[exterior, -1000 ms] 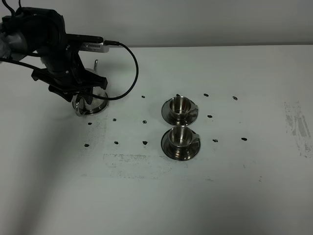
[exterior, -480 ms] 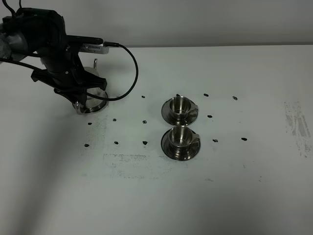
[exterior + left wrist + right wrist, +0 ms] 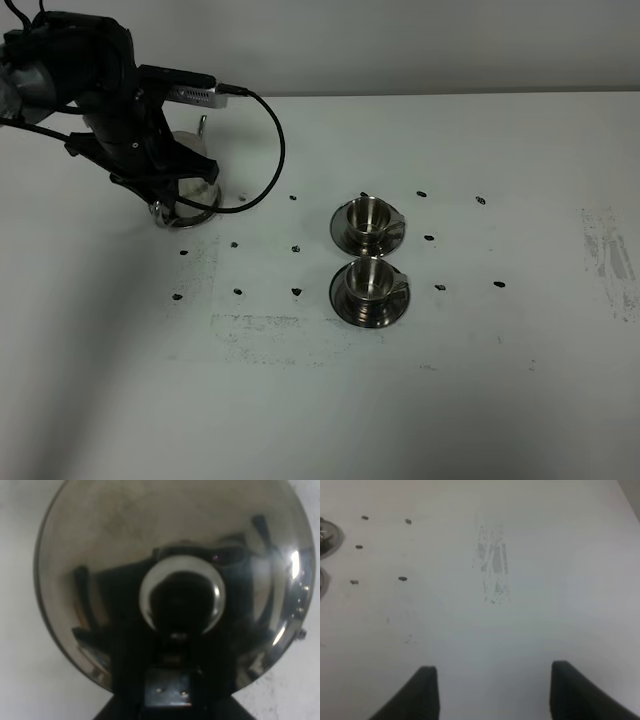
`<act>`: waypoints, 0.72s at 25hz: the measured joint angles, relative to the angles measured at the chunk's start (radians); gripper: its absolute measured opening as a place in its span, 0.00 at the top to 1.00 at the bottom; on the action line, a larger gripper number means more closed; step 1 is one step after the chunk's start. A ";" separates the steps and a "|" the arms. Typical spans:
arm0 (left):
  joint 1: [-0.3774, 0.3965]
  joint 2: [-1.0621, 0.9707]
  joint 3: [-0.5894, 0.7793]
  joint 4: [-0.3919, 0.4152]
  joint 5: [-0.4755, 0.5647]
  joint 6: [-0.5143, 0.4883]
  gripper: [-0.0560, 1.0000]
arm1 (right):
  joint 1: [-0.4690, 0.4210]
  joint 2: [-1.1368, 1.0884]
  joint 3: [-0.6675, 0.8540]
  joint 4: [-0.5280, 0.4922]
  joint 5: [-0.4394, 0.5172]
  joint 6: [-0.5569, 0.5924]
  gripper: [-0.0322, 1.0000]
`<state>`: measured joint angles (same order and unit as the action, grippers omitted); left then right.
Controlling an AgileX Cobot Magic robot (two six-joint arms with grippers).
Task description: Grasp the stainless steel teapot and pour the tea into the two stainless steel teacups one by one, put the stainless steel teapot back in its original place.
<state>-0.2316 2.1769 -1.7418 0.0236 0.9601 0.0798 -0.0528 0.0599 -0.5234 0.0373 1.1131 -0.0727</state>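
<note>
One teapot (image 3: 197,186) and two cups, far cup (image 3: 367,213) and near cup (image 3: 367,281); left gripper (image 3: 166,196) clamped shut on the teapot directly beneath it, both cups well apart; right gripper (image 3: 487,695) open over the table (image 3: 530,600).

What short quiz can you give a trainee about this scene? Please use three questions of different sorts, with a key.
1. True or false: the teapot stands between the far cup and the near cup.
2. Each cup stands on: A) a saucer; B) a shared tray; C) the bare table.
3. Fill in: the right gripper is ___ and holds nothing.

Key:
1. False. It is off to the left, apart from both cups.
2. A.
3. open.
</note>
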 joint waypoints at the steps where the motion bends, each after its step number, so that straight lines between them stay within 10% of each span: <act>1: -0.007 -0.016 0.000 0.002 0.010 0.016 0.78 | 0.000 0.000 0.000 0.000 0.000 0.000 0.51; 18: -0.211 -0.133 0.000 -0.003 0.077 0.417 0.78 | 0.000 0.000 0.000 0.000 0.000 0.000 0.51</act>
<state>-0.4430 2.0442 -1.7418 0.0205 1.0375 0.4966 -0.0528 0.0599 -0.5234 0.0373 1.1131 -0.0727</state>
